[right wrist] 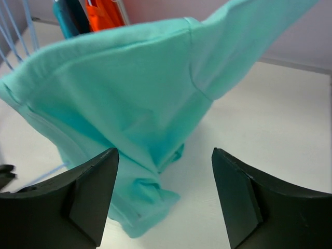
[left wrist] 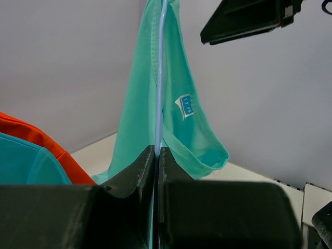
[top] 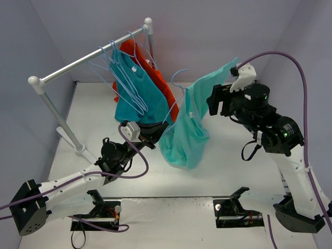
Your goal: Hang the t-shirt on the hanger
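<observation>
The mint t-shirt (top: pixel 187 129) hangs draped over a light-blue wire hanger (top: pixel 178 79) in mid-air above the table's centre. My left gripper (top: pixel 154 133) holds that hanger from below. In the left wrist view its jaws are shut on the hanger wire (left wrist: pixel 159 93), with the t-shirt (left wrist: pixel 137 109) and its white neck label (left wrist: pixel 185 107) around it. My right gripper (top: pixel 212 104) stands open just right of the shirt, beside one sleeve (top: pixel 228 67). In the right wrist view the t-shirt (right wrist: pixel 124 88) fills the space beyond the gripper (right wrist: pixel 164 153), and nothing is between the fingers (right wrist: pixel 91 192).
A clothes rail (top: pixel 93 54) on white posts crosses the back left. It carries a darker teal t-shirt (top: pixel 137 91), an orange-red garment (top: pixel 163 85) and several spare wire hangers (top: pixel 111 67). Grey walls close in the white table (top: pixel 233 171) on three sides.
</observation>
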